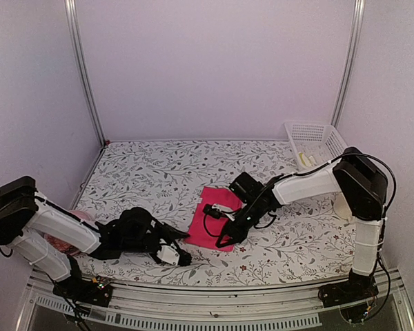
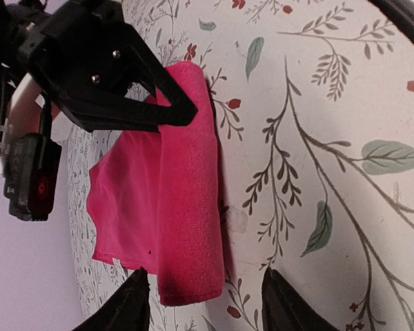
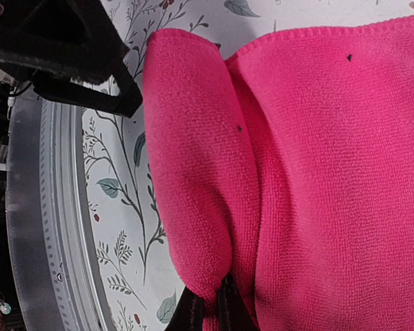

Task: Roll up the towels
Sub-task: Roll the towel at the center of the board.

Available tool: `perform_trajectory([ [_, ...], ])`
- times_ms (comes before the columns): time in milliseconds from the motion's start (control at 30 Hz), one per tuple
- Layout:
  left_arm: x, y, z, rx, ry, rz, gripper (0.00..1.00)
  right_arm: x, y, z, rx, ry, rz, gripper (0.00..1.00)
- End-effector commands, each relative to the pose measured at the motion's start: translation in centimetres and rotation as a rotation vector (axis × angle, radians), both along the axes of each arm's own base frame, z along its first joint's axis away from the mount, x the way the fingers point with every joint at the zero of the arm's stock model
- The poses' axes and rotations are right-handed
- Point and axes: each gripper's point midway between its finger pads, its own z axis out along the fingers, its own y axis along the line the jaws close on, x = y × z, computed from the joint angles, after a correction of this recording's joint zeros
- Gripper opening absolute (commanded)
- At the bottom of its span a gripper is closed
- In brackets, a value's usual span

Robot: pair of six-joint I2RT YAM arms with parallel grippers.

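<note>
A bright pink towel (image 1: pixel 208 214) lies on the flowered table, its near edge turned over into a thick fold (image 2: pixel 190 207). My right gripper (image 3: pixel 210 295) is shut on that fold at one end; in the top view it (image 1: pixel 225 240) sits at the towel's near right corner. My left gripper (image 2: pixel 205 276) is open, its fingertips (image 2: pixel 132 303) straddling the other end of the fold without touching it. From above, the left gripper (image 1: pixel 185 249) lies low on the table just left of the towel. No yellow-green towel can be made out.
A white mesh basket (image 1: pixel 316 134) stands at the back right with pale yellowish things inside. A pink bowl (image 1: pixel 57 243) shows behind my left arm at the table's left edge. The metal front rail (image 3: pixel 34 227) runs close to the towel's near edge.
</note>
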Motion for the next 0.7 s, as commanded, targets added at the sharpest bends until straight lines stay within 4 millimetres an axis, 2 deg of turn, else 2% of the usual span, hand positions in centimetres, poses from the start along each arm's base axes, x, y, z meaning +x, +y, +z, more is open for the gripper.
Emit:
perform_trajectory([
  [0, 0.3, -1.4, 0.5, -0.023, -0.081, -0.017, 0.55, -0.2, -1.9, -2.4, -0.091, 0.115, -0.05, 0.08],
  [367, 1.6, -2.4, -0.4, -0.006, -0.107, 0.011, 0.51, 0.5, -2.7, -2.8, -0.093, 0.134, -0.056, 0.07],
  [567, 2.4, -2.7, -1.5, 0.03, -0.099, 0.038, 0.5, 0.7, -2.9, -3.0, -0.093, 0.142, -0.057, 0.07],
  [667, 2.9, -2.6, -2.2, 0.053, -0.106, 0.058, 0.45, 0.7, -3.1, -3.3, -0.097, 0.149, -0.056, 0.07],
])
